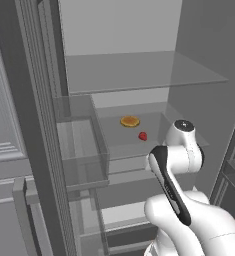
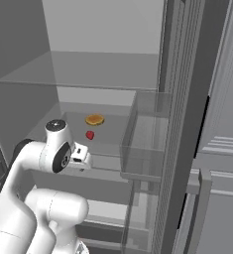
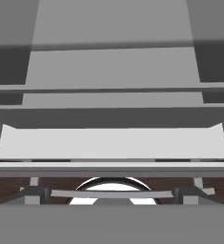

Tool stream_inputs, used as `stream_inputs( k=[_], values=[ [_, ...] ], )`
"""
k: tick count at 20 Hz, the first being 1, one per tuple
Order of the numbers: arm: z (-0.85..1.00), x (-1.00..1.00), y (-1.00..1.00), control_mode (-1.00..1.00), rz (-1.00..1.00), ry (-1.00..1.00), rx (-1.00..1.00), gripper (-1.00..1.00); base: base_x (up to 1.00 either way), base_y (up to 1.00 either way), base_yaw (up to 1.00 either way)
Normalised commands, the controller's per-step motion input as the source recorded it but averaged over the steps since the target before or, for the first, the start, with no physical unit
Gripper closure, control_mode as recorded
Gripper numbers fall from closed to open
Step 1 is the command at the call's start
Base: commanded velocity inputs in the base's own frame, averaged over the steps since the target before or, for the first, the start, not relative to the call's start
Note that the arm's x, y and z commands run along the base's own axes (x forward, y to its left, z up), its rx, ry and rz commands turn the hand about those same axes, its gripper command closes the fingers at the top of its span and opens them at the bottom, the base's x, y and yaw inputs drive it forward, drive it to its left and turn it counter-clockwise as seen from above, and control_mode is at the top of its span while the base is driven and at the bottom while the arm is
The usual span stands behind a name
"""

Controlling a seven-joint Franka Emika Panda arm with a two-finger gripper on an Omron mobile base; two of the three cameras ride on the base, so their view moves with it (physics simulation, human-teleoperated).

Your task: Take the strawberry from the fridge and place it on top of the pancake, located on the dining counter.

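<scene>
The fridge (image 1: pixel 139 75) stands open in front of me, its inside pale with glass shelves. On the middle shelf lies the strawberry (image 1: pixel 143 136) (image 2: pixel 90 135), small and bright red. My wrist (image 2: pixel 63 149) hangs in front of that shelf's front edge, slightly lower than the berry and apart from it. In the hand view my gripper (image 3: pixel 111 194) is open, its fingertips (image 3: pixel 35 193) far apart with nothing between them, facing the lower shelves. The pancake and the dining counter are out of view.
A flat round orange-tan food (image 1: pixel 130 121) (image 2: pixel 94 119) lies just behind the strawberry on the same shelf. Clear door bins (image 1: pixel 79 150) (image 2: pixel 147 144) jut out beside the shelf. Another glass shelf (image 2: pixel 88 74) spans the space above.
</scene>
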Motion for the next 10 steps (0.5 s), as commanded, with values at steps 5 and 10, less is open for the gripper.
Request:
stream_inputs(
  k=[5, 10],
  values=[
    [0.03, 0.08, 0.0, -1.0, 0.0, -0.08, 0.0, -1.0, 0.07, 0.0, 0.0],
    [0.39, 0.29, 0.03, -1.0, 0.0, -0.26, -0.02, -1.0, 0.0, 0.0, 0.0]
  ],
)
